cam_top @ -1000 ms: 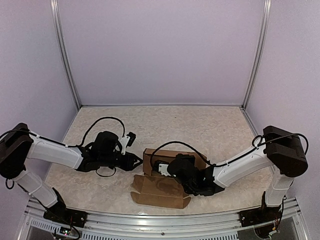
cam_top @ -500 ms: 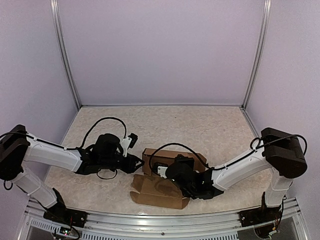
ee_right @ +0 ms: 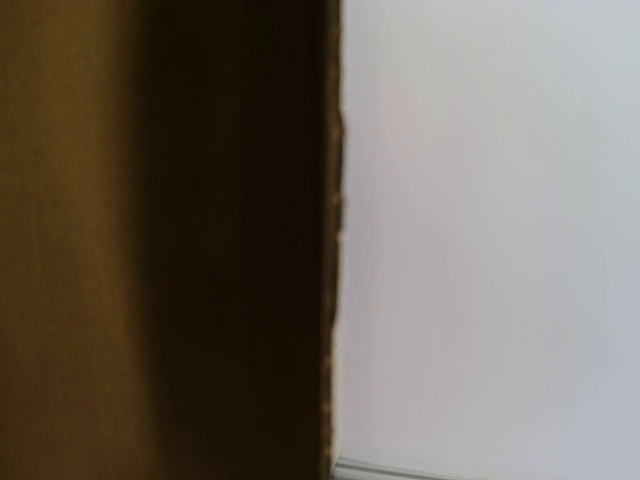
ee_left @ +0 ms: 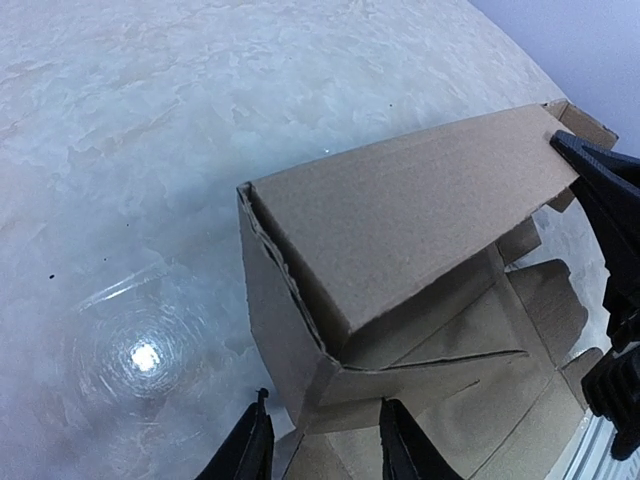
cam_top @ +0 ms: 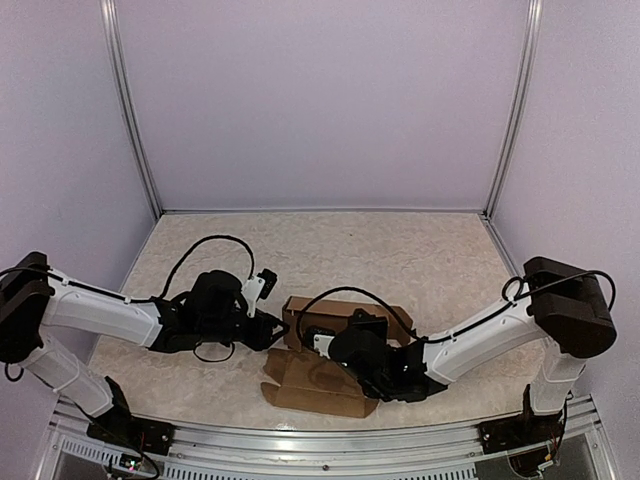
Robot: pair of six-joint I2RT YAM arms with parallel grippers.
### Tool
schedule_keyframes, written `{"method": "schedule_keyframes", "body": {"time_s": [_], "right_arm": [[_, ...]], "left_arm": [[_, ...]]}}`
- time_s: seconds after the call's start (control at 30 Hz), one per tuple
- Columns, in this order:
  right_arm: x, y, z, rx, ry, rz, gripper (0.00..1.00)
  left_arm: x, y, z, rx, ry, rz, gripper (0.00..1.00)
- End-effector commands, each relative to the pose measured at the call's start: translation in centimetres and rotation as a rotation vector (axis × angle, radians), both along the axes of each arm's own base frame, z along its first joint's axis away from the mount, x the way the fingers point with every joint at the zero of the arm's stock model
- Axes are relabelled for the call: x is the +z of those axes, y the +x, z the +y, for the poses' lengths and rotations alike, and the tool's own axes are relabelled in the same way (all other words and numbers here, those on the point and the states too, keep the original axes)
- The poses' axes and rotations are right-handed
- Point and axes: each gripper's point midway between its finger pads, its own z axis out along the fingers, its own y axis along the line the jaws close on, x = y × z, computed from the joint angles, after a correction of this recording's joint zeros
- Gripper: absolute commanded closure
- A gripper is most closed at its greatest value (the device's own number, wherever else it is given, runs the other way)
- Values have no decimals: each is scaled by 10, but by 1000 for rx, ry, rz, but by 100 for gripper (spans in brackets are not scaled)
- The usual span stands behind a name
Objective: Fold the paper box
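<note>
Sitting half-folded on the near middle of the table, the paper box lies between the two arms, just in front of the metal rail at the table's near edge. It is plain brown cardboard. One long panel stands raised and leans over like a lid, with a short end wall turned up at its left end. The rest of the sheet, with its flaps and tabs, lies flat on the table toward the rail.

The left gripper is at the box's left end, low over the table. Its fingers stand a narrow way apart, with the lower corner of the end wall between the tips. No firm pinch on the cardboard shows.

The right gripper reaches across the box from the right, over the flat sheet and close to the raised panel. From above, its wrist hides the fingertips. In the left wrist view, black parts of it show at the far end of the raised panel. The right wrist view gives only blurred brown cardboard close to the lens on the left and pale wall on the right. It is shut, but I cannot tell whether it is holding the box.

The table is pale and marbled, with lilac walls around it.
</note>
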Motion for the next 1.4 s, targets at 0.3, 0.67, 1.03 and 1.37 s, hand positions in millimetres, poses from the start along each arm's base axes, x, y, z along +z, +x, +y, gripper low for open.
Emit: {"method": "schedule_keyframes", "body": {"time_s": [0.3,0.67,1.03,1.37], "right_arm": [[22,-3,8,-18,58,45,100],[14,-7,12,-34,72,67,100],[-1,-14,16,-44,55,50,100],[-12,-20,20,-60,65,31,100]], "left_arm": [[4,-4,7,13,51,-53,62],[-7,-1,2,15,79,-46,63],[-14,3,4,34,135,-52,64],[-26,10,7,68,229,-47,68]]}}
